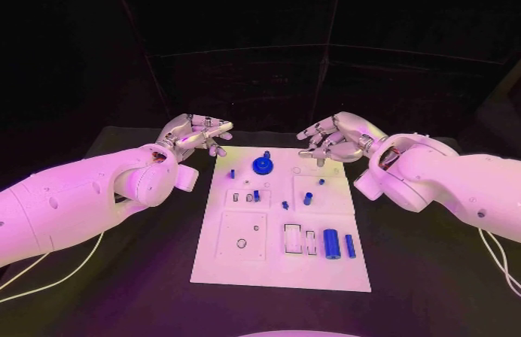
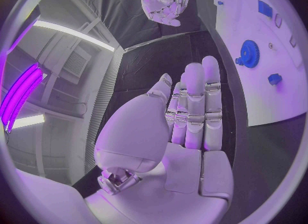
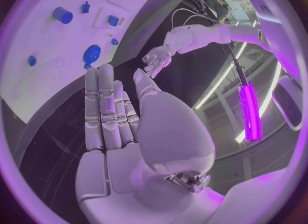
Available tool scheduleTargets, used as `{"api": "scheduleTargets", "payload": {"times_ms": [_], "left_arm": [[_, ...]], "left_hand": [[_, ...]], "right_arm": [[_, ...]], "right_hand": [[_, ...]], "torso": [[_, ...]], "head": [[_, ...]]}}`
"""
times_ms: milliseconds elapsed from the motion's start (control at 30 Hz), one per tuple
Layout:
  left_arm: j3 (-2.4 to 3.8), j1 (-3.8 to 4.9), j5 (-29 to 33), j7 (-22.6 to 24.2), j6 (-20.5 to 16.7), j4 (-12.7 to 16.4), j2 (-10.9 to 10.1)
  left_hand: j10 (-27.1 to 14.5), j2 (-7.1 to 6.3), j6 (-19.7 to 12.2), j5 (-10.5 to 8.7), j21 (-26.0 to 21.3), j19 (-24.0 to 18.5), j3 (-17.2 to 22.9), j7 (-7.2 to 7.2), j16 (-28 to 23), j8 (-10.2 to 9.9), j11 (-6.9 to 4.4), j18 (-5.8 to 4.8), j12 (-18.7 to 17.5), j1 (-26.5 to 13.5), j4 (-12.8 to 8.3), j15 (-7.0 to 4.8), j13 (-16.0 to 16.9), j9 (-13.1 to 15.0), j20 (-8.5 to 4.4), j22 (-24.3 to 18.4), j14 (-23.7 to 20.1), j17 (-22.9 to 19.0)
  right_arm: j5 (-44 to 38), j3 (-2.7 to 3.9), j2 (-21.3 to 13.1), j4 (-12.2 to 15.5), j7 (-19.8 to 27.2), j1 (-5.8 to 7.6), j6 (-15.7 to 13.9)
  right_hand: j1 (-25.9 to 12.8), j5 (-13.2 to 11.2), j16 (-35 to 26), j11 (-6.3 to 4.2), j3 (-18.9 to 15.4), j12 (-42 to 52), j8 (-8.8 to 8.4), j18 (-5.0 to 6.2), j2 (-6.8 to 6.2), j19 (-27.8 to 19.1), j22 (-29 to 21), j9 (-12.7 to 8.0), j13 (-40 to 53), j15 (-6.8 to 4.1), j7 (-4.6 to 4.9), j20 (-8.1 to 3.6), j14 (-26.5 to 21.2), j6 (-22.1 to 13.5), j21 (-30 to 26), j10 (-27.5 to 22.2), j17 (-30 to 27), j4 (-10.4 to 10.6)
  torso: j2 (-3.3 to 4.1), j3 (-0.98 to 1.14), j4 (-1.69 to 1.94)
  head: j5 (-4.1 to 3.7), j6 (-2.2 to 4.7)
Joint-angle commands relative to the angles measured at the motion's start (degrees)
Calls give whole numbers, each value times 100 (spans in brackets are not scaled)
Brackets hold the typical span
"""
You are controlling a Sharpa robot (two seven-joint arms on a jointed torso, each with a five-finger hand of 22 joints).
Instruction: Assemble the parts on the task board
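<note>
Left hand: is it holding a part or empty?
Empty. The left hand has its fingers stretched out straight, side by side, with nothing between them; in the head view it sits off the task board at its far corner.

No readable text, label, brand, number or sign anywhere, except part of a word, starting with "P", on the robot's white body. Nothing printed to be made out on the board (image 1: 280, 265) or the blue parts. None legible on the arms either.

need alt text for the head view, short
Two white robot arms hold their silver hands, left hand and right hand, empty above the far end of a white task board on a black table, where small blue parts lie.
</note>
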Motion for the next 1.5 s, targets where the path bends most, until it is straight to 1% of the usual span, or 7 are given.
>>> {"api": "scheduleTargets", "payload": {"times_ms": [33, 133, 267, 500, 733, 967, 1500], "left_arm": [[4, 78, -1523, -1261, 774, 23, -2], [2, 133, -1987, -1717, 1016, 42, 10], [-2, 246, -2920, -2794, 1436, 76, 104], [-216, 507, -3769, -3874, 1806, 4, 371], [-485, 721, -4014, -4295, 2068, -150, 717], [-693, 873, -4290, -4454, 2490, -405, 1080], [-871, 1016, -4427, -4545, 2905, -816, 1674]], "left_hand": [[-142, -108, -94, 30, 379, -115, 17, -39, 1051, 101, -29, -14, 322, -73, 41, -34, 271, 31, -37, 286, -40, 958], [-254, -83, -150, 49, 832, -135, 12, -41, 1944, 220, -106, -18, 736, -195, 173, -19, 592, 66, -55, 694, 11, 1722], [-352, 28, -155, 13, 2765, 454, -167, -165, 3983, 621, -154, -307, 2108, -707, 775, -124, 1622, 211, -114, 3030, 412, 3491], [-755, 195, -295, 3, 3706, 780, -439, -253, 4528, 1294, -250, -457, 3800, -999, 1008, -191, 3047, 509, -181, 4241, 560, 3994], [-469, 285, -364, 5, 4004, 875, -740, -348, 4643, 1920, -338, -519, 5000, -1194, 1017, -260, 4284, 893, -233, 4687, 591, 4102], [-266, 426, -450, -93, 4152, 928, -1135, -427, 4768, 2286, -383, -561, 5460, -1600, 1036, -318, 4805, 1186, -274, 4929, 625, 4228], [-149, 468, -503, -96, 4293, 992, -1333, -469, 4768, 2494, -422, -600, 5662, -1526, 1025, -351, 5047, 1401, -308, 5159, 625, 4228]], "right_arm": [[1900, 5, -187, -136, 707, 60, 566], [2155, 4, -299, -268, 832, 100, 643], [2376, 4, -409, -548, 1003, 144, 669], [2423, 2, -360, -993, 1090, 163, 730], [2430, 1, -253, -1333, 1165, 166, 676], [2388, 0, -190, -1468, 1170, 167, 645], [2266, 0, -75, -1594, 1135, 167, 645]], "right_hand": [[181, 21, -212, 88, 142, -595, 95, -42, 24, -401, -269, 23, -666, 139, 32, 107, -777, 75, -512, 7, -70, -59], [229, 1, -646, 75, 398, -1449, 131, 39, -27, -395, -661, -16, -1922, 233, 60, 246, -917, 227, -1131, 645, -745, -75], [105, 30, -1463, 119, 693, -2132, 58, 73, -87, -73, -1100, -23, -3093, 302, 57, 345, -680, 404, -1783, 1057, -1818, -171], [22, 37, -1739, 152, 856, -2437, -43, 75, -143, 457, -1310, -23, -3572, 237, 79, 230, -217, 446, -2017, 1094, -2331, -346], [-318, 87, -1981, 296, 636, -2770, -168, 53, -144, 118, -1822, -24, -3557, 461, 149, 524, -708, 347, -2861, 913, -2972, -425], [-341, 118, -1977, 328, 574, -2868, -187, 69, -66, 244, -1952, -32, -3558, 479, 200, 545, -651, 230, -3044, 874, -3178, -548], [-382, 122, -1981, 361, 495, -2919, -197, 65, -26, 307, -2035, -42, -3557, 508, 238, 566, -689, 50, -3182, 820, -3336, -637]], "torso": [[-81, 22, 13], [-118, 32, 7], [-166, 42, 5], [-199, 63, 12], [-189, 55, 14], [-175, 55, 4], [-175, 52, 8]], "head": [[9, -12], [17, -25], [5, -44], [4, -64], [22, -76], [29, -88], [27, -195]]}}
